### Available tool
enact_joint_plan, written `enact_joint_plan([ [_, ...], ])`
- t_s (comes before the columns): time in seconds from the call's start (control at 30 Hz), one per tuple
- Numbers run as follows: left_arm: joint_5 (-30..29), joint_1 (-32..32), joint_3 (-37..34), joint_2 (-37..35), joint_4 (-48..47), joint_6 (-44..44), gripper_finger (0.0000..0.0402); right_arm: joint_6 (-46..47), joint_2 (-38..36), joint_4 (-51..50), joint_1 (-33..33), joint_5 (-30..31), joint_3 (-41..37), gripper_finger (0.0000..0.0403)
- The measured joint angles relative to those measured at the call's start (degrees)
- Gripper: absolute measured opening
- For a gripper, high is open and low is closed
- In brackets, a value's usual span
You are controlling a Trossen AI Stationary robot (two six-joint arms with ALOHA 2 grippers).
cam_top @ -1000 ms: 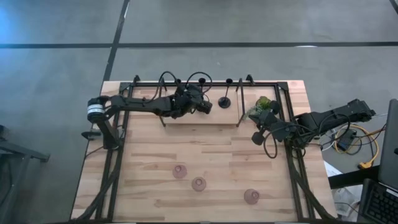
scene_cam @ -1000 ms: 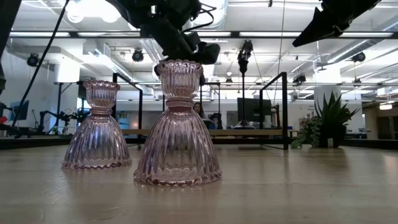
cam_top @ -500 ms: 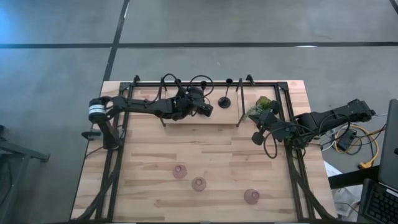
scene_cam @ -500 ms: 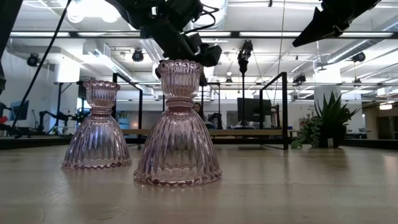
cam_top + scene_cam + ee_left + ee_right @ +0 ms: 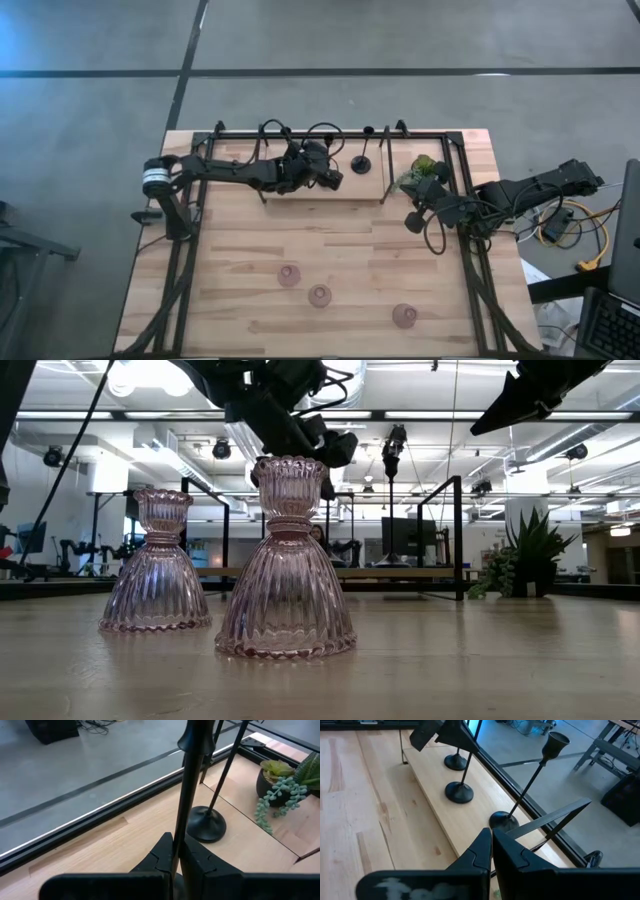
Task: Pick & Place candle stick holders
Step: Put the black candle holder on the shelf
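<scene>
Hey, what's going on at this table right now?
A two-armed robot is sorting candle holders. The left gripper is shut on the thin stem of a black candle holder at the raised board along the table's far side, beside another black holder. Three pink glass holders stand untouched near the front edge. The right gripper is shut and empty, waiting by the small plant.

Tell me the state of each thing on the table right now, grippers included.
Left gripper: fingers shut on the held black holder.
Held black holder: thin stem clamped, roughly upright.
Free black holder: standing upright on the board, untouched.
Pink holders: upright on the table's front, apart.
Right gripper: fingers shut, empty.
Plant: upright in its pot.
</scene>
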Motion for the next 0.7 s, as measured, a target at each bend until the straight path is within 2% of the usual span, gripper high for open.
enact_joint_plan([
  [0.7, 2.47, 0.00, -0.02, 0.00, -1.58, 1.82, 0.0046, 0.17, 0.00, 0.00, -0.02, -0.05, 0.00, 0.0008],
])
